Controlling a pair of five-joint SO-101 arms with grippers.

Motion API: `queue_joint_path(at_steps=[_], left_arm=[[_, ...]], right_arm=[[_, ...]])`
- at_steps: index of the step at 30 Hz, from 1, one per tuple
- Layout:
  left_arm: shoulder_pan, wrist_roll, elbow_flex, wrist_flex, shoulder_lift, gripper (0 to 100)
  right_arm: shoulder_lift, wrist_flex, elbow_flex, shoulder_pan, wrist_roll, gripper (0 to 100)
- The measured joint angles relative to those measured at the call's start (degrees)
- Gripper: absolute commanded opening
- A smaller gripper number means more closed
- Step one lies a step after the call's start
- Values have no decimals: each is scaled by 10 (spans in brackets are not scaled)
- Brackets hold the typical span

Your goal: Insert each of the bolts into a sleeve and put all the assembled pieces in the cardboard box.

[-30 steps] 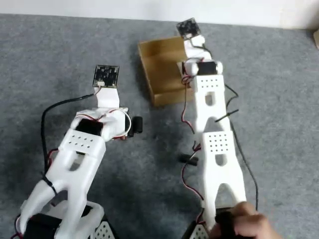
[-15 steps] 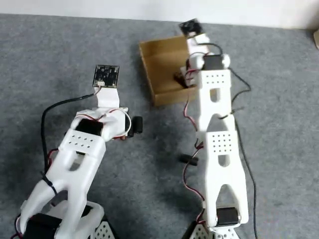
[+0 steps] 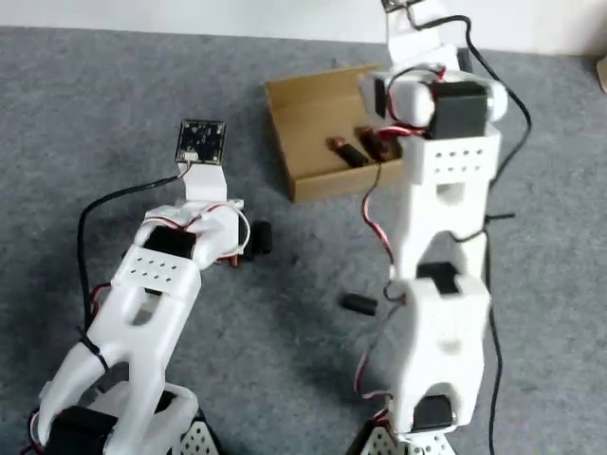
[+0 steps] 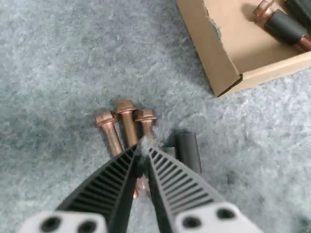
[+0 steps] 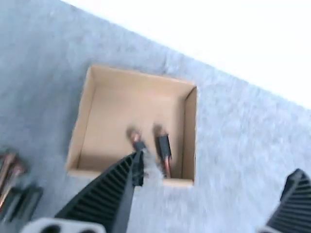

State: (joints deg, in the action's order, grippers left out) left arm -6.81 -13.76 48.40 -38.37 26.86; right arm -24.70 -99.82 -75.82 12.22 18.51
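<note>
Cardboard box — on the grey tabletop, far side. Contents: two assembled pieces, each a bolt in a black sleeve, side by side on its floor.
Right claw — fingers wide apart, raised beside the box.
Left claw — fingers together at the tips, over three loose bolts lying parallel; whether it grips one cannot be told.
Loose sleeves: just beside the bolts. One further sleeve lies near the right arm.

Grey felt-like carpet underfoot, pale strip, perhaps a wall, beyond.
</note>
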Motion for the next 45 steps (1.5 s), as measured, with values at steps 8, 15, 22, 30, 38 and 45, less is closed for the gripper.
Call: queue_joint_path(at_steps=[8, 15, 22, 30, 38, 45], left_arm=[[0, 0, 0, 2, 0, 27], [0, 0, 0, 2, 0, 27], [0, 0, 0, 2, 0, 27], [0, 0, 0, 2, 0, 27], [0, 0, 0, 2, 0, 27], [0, 0, 0, 2, 0, 27]], right_arm=[[373, 0, 584, 56, 177, 399], [621, 78, 1108, 75, 274, 399], [759, 157, 1353, 106, 281, 399], [768, 281, 1410, 153, 281, 399], [645, 423, 1413, 155, 281, 399], [517, 516, 1413, 156, 283, 399]])
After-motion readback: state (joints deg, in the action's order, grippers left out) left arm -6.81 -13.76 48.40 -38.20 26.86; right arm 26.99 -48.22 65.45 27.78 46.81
